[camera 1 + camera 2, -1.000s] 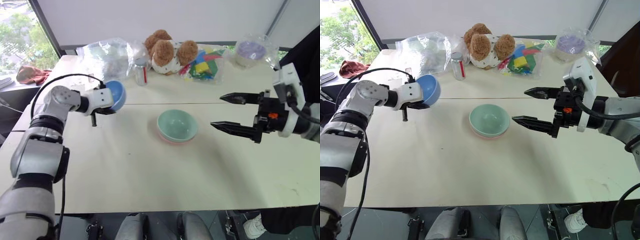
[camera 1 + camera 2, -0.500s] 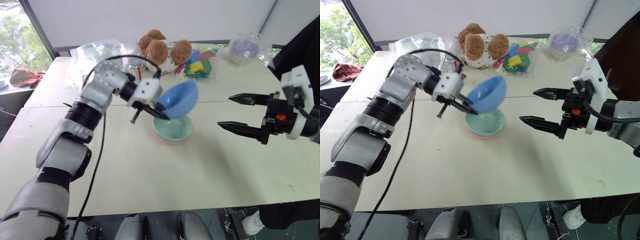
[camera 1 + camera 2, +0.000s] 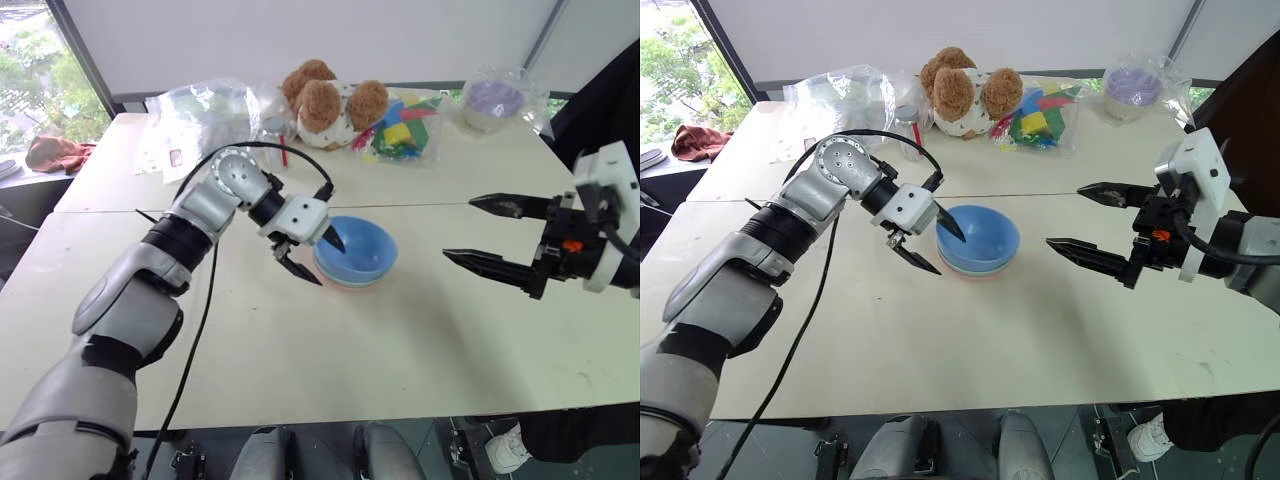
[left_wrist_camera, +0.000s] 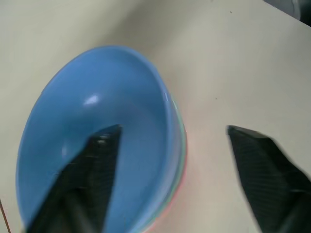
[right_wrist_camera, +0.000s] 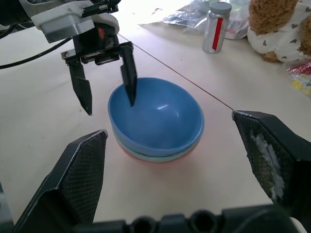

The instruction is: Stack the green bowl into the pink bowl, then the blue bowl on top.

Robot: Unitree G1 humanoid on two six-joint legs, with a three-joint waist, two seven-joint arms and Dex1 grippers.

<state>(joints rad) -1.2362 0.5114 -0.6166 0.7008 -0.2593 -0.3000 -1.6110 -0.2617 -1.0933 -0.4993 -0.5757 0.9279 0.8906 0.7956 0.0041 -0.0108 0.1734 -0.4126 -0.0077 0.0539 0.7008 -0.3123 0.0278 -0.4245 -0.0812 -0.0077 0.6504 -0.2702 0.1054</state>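
Observation:
The blue bowl (image 3: 357, 249) sits nested on top of the stack at the table's middle. Under it the green bowl (image 5: 167, 156) shows as a thin rim, and the pink bowl (image 5: 132, 153) peeks out at the bottom. My left gripper (image 3: 318, 257) is open and straddles the blue bowl's left rim, one finger inside the bowl and the other outside it, holding nothing. Off to the right of the stack my right gripper (image 3: 461, 228) hovers open and empty above the table, pointing toward the bowls.
Along the table's far edge are a teddy bear (image 3: 325, 100), a metal bottle (image 3: 908, 125), a bag of coloured blocks (image 3: 400, 125), a clear plastic bag (image 3: 205, 110) and a purple bowl wrapped in plastic (image 3: 495, 100). A person stands at the far right.
My left arm carried the blue bowl from the left over to the stack, set it into the green bowl and opened its fingers. The right gripper drew back a little to the right.

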